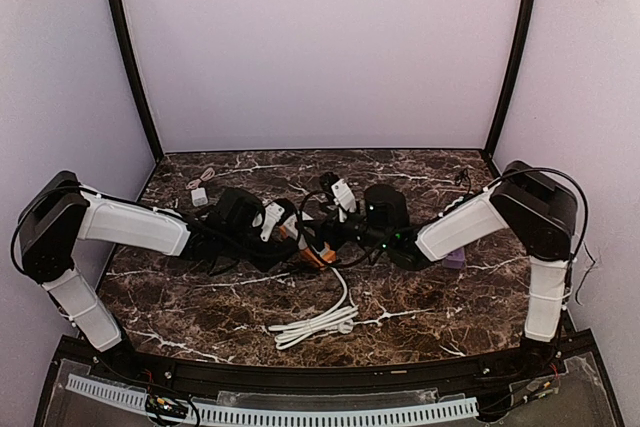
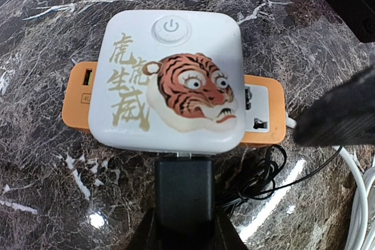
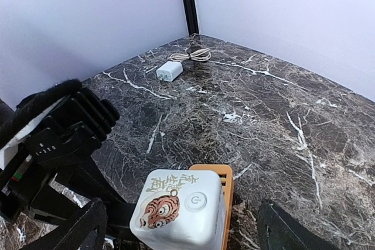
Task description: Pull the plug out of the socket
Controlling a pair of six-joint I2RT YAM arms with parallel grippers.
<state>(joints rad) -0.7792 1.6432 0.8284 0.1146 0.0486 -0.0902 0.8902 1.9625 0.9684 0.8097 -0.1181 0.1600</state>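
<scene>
Black plug [image 2: 183, 194]: seated at 6 o'clock of tiger socket [image 2: 170, 80], clamped by left gripper [image 2: 183, 232]. Right gripper [image 3: 179, 229] stood wide astride socket; bracing it before a straight pull seemed best.

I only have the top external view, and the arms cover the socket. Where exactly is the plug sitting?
Observer: The left wrist view shows a black plug against the near side of the white tiger-print socket cube, pinched between the fingers of the left gripper.
Operator: Good. Is the right gripper holding the cube down?
Observer: No. In the right wrist view the right gripper is open, with one finger on each side of the cube and clear of it.
</scene>
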